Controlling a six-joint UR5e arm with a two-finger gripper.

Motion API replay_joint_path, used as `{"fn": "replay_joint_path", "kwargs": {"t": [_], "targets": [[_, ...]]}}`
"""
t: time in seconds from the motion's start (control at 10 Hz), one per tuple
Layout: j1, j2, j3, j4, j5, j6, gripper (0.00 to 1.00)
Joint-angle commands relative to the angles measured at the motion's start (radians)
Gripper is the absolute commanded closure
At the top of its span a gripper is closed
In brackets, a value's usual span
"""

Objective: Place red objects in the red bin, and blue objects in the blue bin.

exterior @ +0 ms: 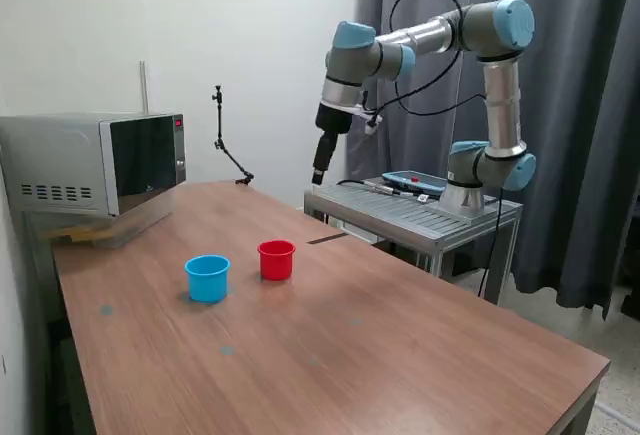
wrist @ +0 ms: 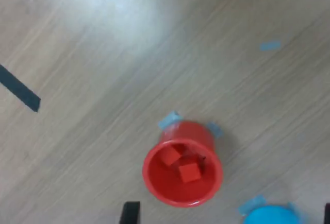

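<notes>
The small round red plastic cup [exterior: 276, 259] stands upright on the brown wooden table [exterior: 400, 355], a little left of the middle of the exterior view. Just beside it, toward the exterior view's left, stands the small round light blue plastic cup [exterior: 207, 278]; the two cups are near each other but they do not touch.

The wrist view looks straight down into the red cup [wrist: 154, 183], and inside it lie two small solid red cubes [wrist: 189, 172] [wrist: 169, 155], close together on its bottom. Only the rim of the blue cup [wrist: 270, 216] shows at the lower right edge of that frame, so its inside is hidden and the blue cubes are not visible in either view. Small pieces of light blue tape [wrist: 169, 119] are stuck on the table around the cups.

The black two-finger gripper [exterior: 319, 174] hangs high above the far edge of the table, in the upper middle of the exterior view, well apart from both cups. It carries nothing that I can see, but whether its fingers are apart or together I cannot tell.

A grey microwave oven [exterior: 95, 163] sits at the left of the frame.
</notes>
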Motion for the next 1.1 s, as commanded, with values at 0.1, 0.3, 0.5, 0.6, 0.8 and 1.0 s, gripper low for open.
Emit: {"fn": "replay_joint_path", "kwargs": {"t": [0.1,0.3,0.5,0.6,0.8,1.0], "targets": [[0.117,-0.084,0.003,0.022,0.042,-0.196,0.0],[0.178,-0.105,0.016,0.022,0.091,-0.246,0.0],[0.214,-0.138,0.022,0.101,0.145,-0.353,0.0],[0.23,-0.154,0.023,0.136,0.177,-0.407,0.0],[0.273,-0.178,0.037,0.14,0.186,-0.466,0.0],[0.29,-0.178,0.028,0.138,0.186,-0.487,0.0]]}}
